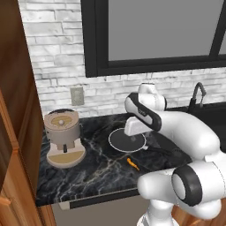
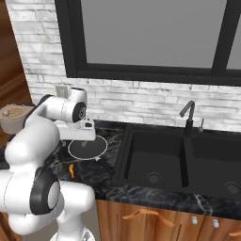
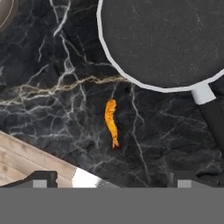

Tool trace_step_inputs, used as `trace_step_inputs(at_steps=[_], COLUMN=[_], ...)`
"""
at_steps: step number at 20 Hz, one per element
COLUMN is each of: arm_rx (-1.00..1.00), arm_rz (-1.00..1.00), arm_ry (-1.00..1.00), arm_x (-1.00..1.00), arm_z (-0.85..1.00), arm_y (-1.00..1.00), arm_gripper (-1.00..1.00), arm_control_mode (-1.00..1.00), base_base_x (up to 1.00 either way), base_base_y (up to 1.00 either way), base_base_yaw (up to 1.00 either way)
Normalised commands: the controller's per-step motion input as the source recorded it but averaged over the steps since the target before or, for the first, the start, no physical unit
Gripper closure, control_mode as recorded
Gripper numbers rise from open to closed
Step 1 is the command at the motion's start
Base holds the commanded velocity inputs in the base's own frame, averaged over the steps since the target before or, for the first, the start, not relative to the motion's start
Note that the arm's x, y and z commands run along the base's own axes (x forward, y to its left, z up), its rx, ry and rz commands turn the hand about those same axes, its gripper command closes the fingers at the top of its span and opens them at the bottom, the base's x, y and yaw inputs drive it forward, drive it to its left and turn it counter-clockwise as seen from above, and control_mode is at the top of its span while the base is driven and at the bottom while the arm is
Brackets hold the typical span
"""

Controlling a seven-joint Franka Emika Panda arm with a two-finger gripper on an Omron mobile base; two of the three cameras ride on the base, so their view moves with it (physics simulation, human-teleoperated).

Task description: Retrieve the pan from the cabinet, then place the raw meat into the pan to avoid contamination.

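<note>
Hand view looks straight down on the black marble counter with pale veins; the gripper hangs above it with its two dark fingertips spread wide at the bottom edge, nothing between them; the raw meat, a small orange-red curved sliver, lies on the counter just beyond the gap between the tips, roughly centred on it; the round shallow pan with black inside and thin light rim sits further out, its rim near the meat but not touching it, its handle running down the right side. Left base view shows the pan on the counter beside a beige coffee machine, the meat nearer the counter's front edge.
</note>
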Motion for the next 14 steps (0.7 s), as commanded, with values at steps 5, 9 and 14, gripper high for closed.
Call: trace_step_inputs(at_steps=[5, 9, 14], arm_rx=[0.00, 0.00, -0.02], arm_rz=[-0.05, 0.00, 0.00], arm_ry=[0.02, 0.01, 0.00], arm_x=[0.00, 0.00, 0.03], arm_z=[-0.29, -0.25, -0.09], arm_y=[0.00, 0.00, 0.00], arm_gripper=[-1.00, -1.00, -1.00], arm_control_mode=[-1.00, -1.00, -1.00], base_base_x=[0.00, 0.00, 0.00], base_base_y=[0.00, 0.00, 0.00], base_base_yaw=[0.00, 0.00, 0.00])
